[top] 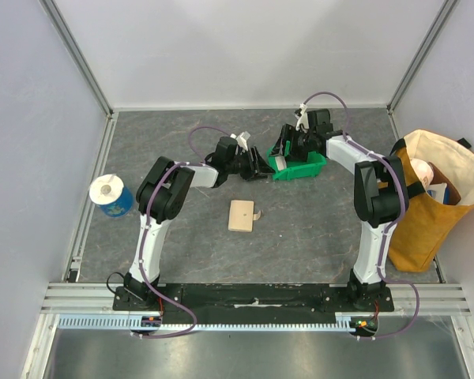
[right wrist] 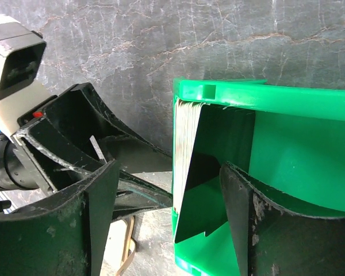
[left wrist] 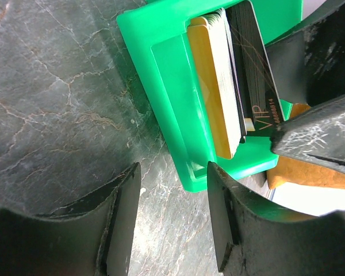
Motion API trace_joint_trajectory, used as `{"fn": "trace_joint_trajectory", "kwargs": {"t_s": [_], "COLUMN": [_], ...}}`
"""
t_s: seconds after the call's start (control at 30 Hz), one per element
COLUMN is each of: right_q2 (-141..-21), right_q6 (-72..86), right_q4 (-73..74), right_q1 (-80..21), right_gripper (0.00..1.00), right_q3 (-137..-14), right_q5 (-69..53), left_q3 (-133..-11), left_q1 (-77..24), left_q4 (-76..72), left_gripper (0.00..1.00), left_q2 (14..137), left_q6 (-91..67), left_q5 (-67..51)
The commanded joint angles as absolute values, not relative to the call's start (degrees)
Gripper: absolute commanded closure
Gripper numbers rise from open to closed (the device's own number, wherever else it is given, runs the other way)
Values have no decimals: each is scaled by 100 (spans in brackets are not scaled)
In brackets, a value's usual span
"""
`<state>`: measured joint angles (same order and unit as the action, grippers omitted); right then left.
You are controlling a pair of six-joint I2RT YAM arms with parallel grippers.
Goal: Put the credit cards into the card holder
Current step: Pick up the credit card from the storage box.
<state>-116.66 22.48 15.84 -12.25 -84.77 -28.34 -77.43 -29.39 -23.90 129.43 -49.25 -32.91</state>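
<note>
On the grey marbled table (top: 300,229), the right gripper (right wrist: 169,168) stands open, one finger either side of the credit cards (right wrist: 185,144) stacked in the green bin (right wrist: 287,98). The left gripper (left wrist: 172,169), open and empty, sits just outside the bin. The card holder (top: 241,215) lies behind both, toward the arm bases.
</note>
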Motion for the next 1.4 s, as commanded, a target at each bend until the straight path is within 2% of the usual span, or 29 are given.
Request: {"fn": "trace_joint_trajectory", "kwargs": {"t_s": [0.0, 0.17, 0.33, 0.5, 0.57, 0.67, 0.77, 0.9, 1.07, 1.17, 1.37], "right_q2": [-11364, -11382, -11408, -11399, -11399, -11417, -11461, -11522, -11575, -11610, -11365], "right_q6": [2232, 2197, 2171, 2092, 2039, 1934, 1811, 1723, 1539, 1328, 809], "right_q4": [1433, 1450, 1538, 1652, 1696, 1801, 1933, 2021, 2127, 2197, 2329], "right_q1": [-1231, -1239, -1239, -1231, -1239, -1239, -1239, -1230, -1231, -1248, -1309], "right_gripper": [23, 30, 46, 55, 64, 71, 73, 83, 91, 100, 100], "right_q3": [-8517, -8508, -8525, -8613, -8666, -8780, -8877, -9009, -9202, -9395, -9580], "right_q5": [-3094, -3015, -2874, -2716, -2663, -2479, -2321, -2180, -1960, -1698, -1091], "left_q3": [-7734, -7761, -7761, -7770, -7770, -7770, -7752, -7726, -7691, -7638, -7313], "left_q1": [-2936, -2944, -2944, -2944, -2944, -2936, -2927, -2936, -2936, -2944, -2944], "left_q4": [-2347, -2347, -2347, -2347, -2347, -2347, -2338, -2347, -2347, -2347, -2127], "left_gripper": [44, 45, 45, 45, 45, 46, 46, 46, 46, 46, 43], "left_q2": [12612, 12621, 12612, 12612, 12604, 12604, 12586, 12568, 12551, 12498, 12086], "left_q6": [-4948, -4948, -4948, -4948, -4939, -4948, -4948, -4939, -4922, -4887, -4597], "left_q5": [-3208, -3243, -3252, -3270, -3270, -3287, -3287, -3296, -3296, -3252, -2919]}}
